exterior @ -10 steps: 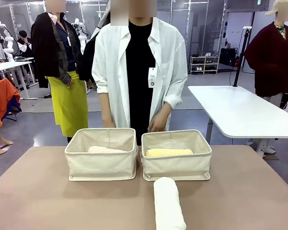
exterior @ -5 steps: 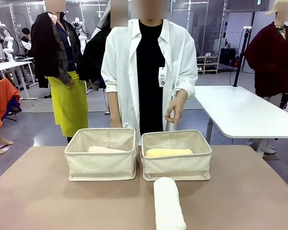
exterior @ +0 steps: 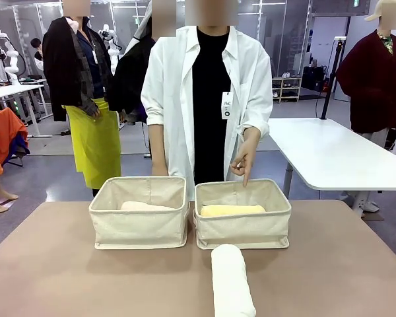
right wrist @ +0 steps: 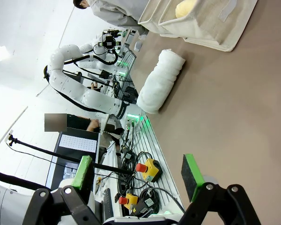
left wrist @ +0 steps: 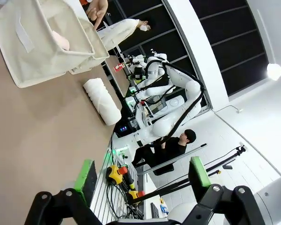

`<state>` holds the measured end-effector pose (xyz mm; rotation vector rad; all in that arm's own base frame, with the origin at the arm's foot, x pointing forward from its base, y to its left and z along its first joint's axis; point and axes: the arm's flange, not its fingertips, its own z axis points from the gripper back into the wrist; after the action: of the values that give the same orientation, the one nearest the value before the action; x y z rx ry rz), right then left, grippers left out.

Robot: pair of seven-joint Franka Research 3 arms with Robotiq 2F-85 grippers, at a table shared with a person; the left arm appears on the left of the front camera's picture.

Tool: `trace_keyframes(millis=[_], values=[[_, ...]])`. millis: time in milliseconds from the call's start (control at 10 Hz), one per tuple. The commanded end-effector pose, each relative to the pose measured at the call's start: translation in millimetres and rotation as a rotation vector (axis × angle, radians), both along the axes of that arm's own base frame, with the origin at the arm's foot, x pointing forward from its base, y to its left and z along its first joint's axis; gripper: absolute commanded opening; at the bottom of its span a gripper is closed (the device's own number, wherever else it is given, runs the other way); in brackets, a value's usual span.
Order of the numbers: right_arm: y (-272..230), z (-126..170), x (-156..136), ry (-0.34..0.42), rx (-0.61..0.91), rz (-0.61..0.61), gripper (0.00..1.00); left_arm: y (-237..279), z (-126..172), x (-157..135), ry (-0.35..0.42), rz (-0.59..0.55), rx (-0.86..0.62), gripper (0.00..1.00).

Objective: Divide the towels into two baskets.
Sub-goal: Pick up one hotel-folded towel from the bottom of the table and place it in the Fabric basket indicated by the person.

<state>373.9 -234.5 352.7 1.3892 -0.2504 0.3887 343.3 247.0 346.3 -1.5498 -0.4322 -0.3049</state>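
Person's hand [exterior: 243,160] now lowered, pointing into right basket [exterior: 243,228] beside yellow towel [exterior: 232,210]. I read: white towel [exterior: 231,281] goes there. Left gripper [left wrist: 143,177], right gripper [right wrist: 138,173] spread, empty.

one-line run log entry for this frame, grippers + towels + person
left gripper: open, empty | right gripper: open, empty | white towel: on table | yellow towel: in right basket | person's hand: pointing into it

Wearing a white open shirt [exterior: 173,99] with rolled sleeves over a black top [exterior: 210,112], a badge [exterior: 227,105] clipped on; showing black gripper [left wrist: 143,180] linkages, green pads [right wrist: 82,172], round screws.
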Motion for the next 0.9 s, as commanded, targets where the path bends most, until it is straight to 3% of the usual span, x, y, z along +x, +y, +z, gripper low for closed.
trace_keyframes(millis=[0, 300, 500, 800], values=[[0, 0, 0, 0.0, 0.0, 0.0, 0.95, 1, -1, -5, -0.004, 0.003, 0.0, 1.0], [88, 59, 39, 0.07, -0.191, 0.079, 0.95, 1, -1, -5, -0.004, 0.003, 0.0, 1.0], [149, 77, 51, 0.112, -0.305, 0.118, 0.95, 1, -1, -5, -0.004, 0.003, 0.0, 1.0], [255, 82, 49, 0.155, -0.445, 0.057, 0.95, 1, -1, -5, -0.004, 0.003, 0.0, 1.0]])
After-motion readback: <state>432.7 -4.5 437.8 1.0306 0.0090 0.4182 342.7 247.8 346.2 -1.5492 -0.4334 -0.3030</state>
